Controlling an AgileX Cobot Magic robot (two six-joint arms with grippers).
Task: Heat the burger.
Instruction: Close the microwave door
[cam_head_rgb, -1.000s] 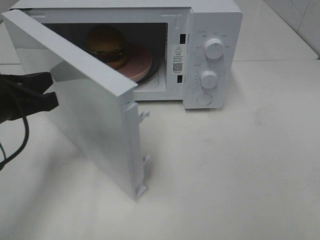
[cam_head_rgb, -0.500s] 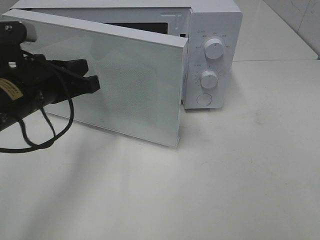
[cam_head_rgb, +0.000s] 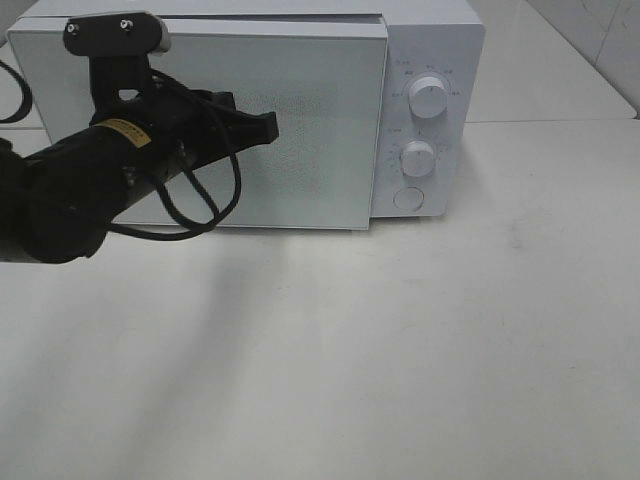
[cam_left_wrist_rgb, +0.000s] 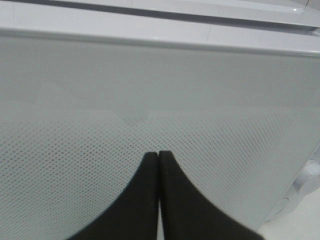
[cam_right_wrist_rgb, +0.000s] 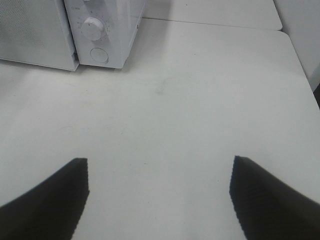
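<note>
From the high camera, a white microwave (cam_head_rgb: 430, 40) stands at the top of the frame on a white table (cam_head_rgb: 450, 350). Its door (cam_head_rgb: 330, 170) is almost shut, so the burger cannot be seen. Right of the door are an upper knob (cam_head_rgb: 429, 97), a lower knob (cam_head_rgb: 417, 158) and a round button (cam_head_rgb: 408, 198). The black left claw (cam_head_rgb: 268, 127) reaches in from the left, with its tip over the door and a black cable (cam_head_rgb: 205, 200) looping under it.

From the left wrist camera, the left claw (cam_left_wrist_rgb: 158, 155) has its two fingers pressed together with nothing between them. It points at the dotted door, very close.

From the right wrist camera, the right claw (cam_right_wrist_rgb: 160, 195) has its fingers wide apart over bare table, holding nothing. The microwave is in the upper left, well away.
</note>
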